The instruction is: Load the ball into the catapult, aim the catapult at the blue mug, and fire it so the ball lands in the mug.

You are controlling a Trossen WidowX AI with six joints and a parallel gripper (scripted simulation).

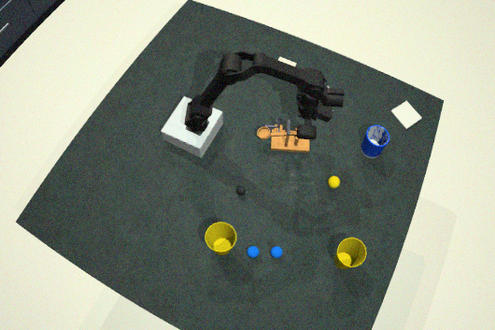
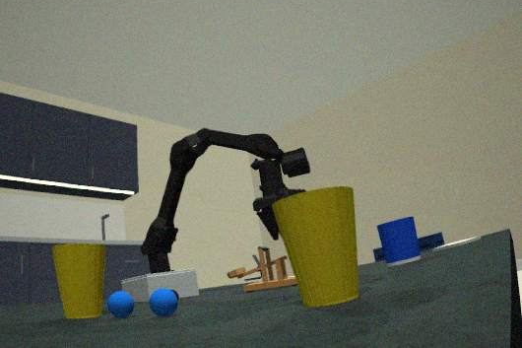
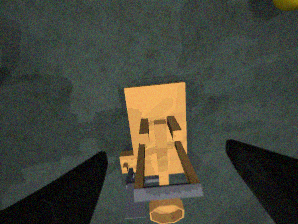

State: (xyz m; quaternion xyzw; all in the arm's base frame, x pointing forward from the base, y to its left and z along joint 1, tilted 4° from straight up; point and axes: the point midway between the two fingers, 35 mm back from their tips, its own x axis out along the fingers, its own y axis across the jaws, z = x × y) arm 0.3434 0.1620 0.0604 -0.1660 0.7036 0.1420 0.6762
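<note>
The orange catapult (image 1: 289, 146) (image 2: 271, 286) (image 3: 156, 100) stands on the dark table. Its cup (image 1: 263, 133) (image 2: 236, 272) (image 3: 167, 213) looks empty. My gripper (image 3: 165, 151) is open above the catapult, with one finger on each side of it in the wrist view and nothing between them. The blue mug (image 1: 373, 146) (image 2: 399, 242) stands upright, beyond the catapult's base end. A yellow ball (image 1: 333, 182) (image 3: 286, 4) lies between the catapult and the mug, off to one side. Two blue balls (image 1: 253, 251) (image 1: 276, 251) (image 2: 120, 304) (image 2: 163, 302) and a black ball (image 1: 241, 190) also lie on the table.
Two yellow cups (image 1: 220, 237) (image 1: 351, 252) (image 2: 81, 281) (image 2: 320, 251) stand near the blue balls. A white block (image 1: 187, 137) (image 2: 182, 283) sits under the arm's base. A flat white tile (image 1: 406, 114) lies near the mug, and another (image 1: 287, 62) lies behind the arm.
</note>
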